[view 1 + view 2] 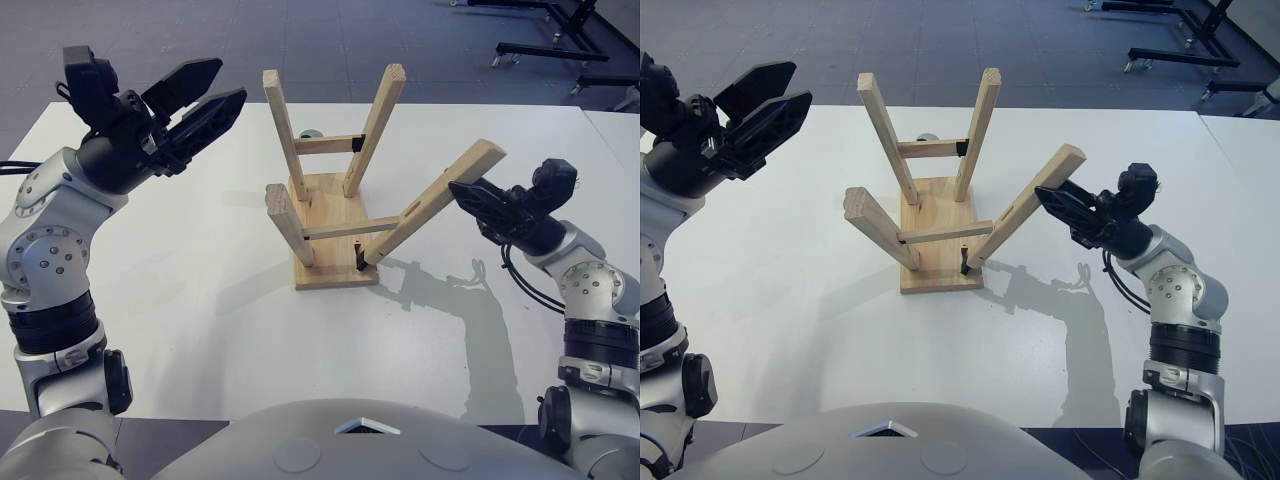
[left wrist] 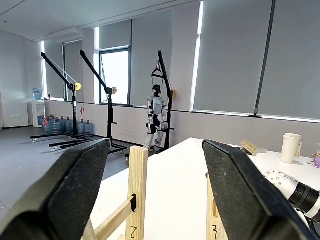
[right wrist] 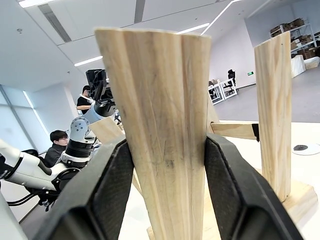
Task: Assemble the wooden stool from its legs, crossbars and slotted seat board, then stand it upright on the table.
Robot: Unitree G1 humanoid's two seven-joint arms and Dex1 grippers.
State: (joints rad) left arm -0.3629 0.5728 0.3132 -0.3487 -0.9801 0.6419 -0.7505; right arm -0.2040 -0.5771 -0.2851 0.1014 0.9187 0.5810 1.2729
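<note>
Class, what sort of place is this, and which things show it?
Likely a robotics lab: a humanoid robot hangs from a stand, more stands line the windows, and an upturned stool sits on a table.

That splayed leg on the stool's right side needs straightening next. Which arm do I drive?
Right. The right gripper clasps the tilted leg near its top end, while the left gripper hangs open above the table, left of the stool, touching nothing.
</note>
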